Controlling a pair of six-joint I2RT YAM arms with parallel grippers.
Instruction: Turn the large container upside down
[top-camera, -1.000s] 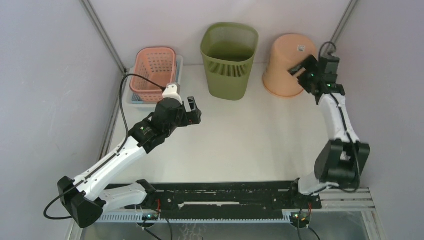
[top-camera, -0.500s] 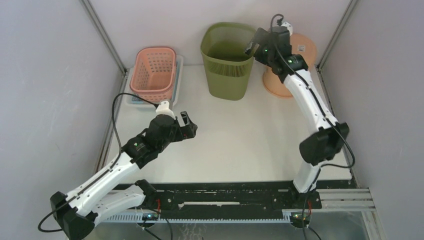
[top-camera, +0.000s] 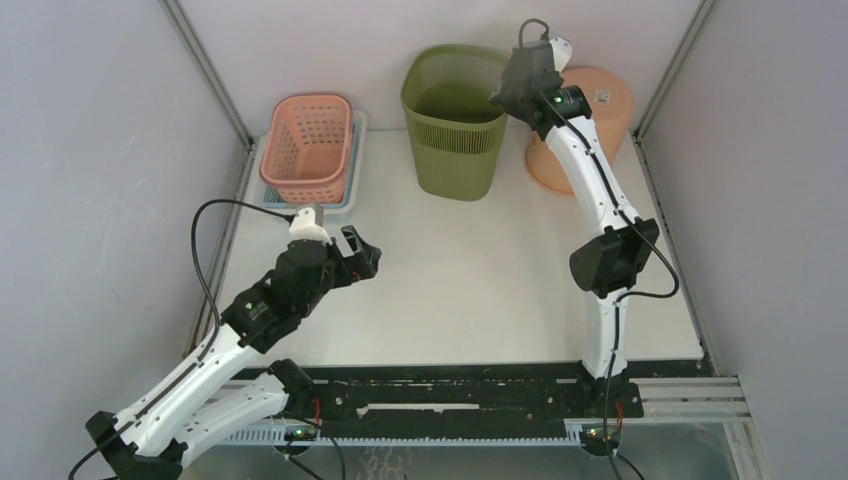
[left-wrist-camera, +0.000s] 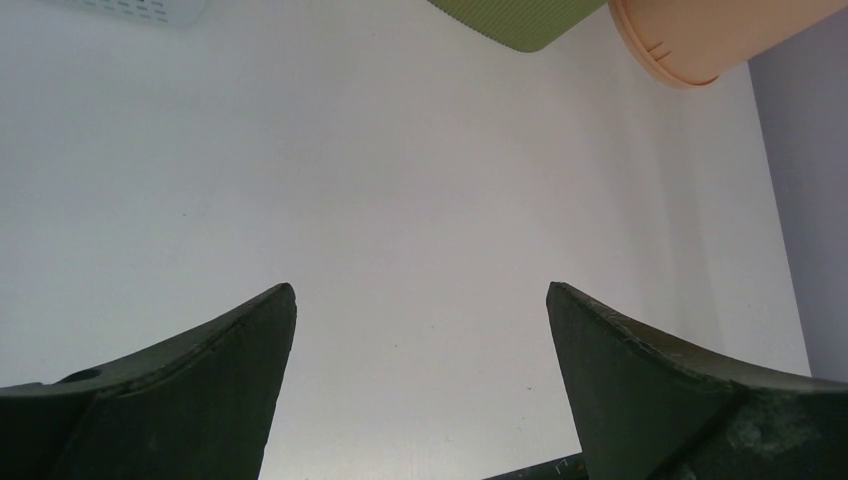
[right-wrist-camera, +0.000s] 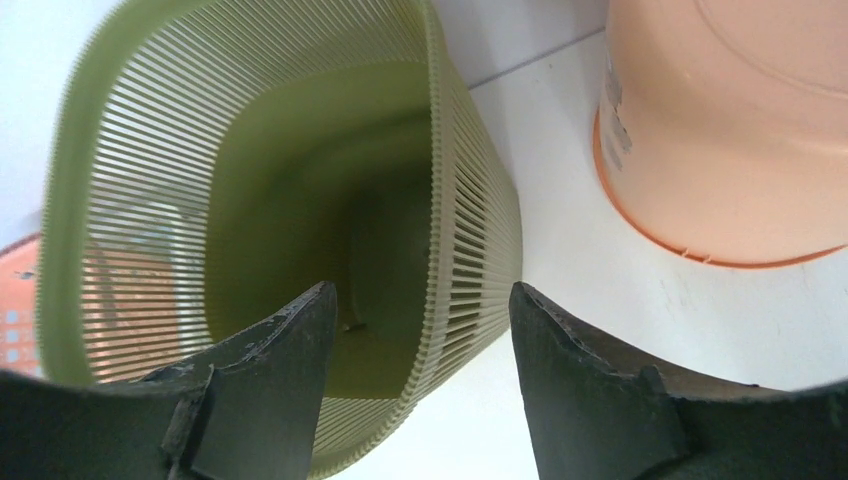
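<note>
I've got the green bin (top-camera: 458, 120) upright at top centre, mouth up. It looks light and slatted, so I reckon a shallow pinch on the rim could slip mid-flip, or swing it into the peach bucket (top-camera: 612, 125) just to its right. The right gripper (right-wrist-camera: 420, 295) hangs partly open astride that right rim, gripping nothing. The left gripper (top-camera: 362, 252), lower left, gapes wide and empty.

My left arm (top-camera: 200, 365) and right arm (top-camera: 587, 170) are white shells broken by bulky black joint housings, both bolted to a long black rail (top-camera: 450, 400). Farthest from that rail, each wrist wears a white cap and trails a thin black cable. Tiny green lights dot my joints. My left gripper (left-wrist-camera: 420, 295) and right gripper (right-wrist-camera: 415, 300) each carry two dark matte wedge fingers, scuffed grey at the edges.
</note>
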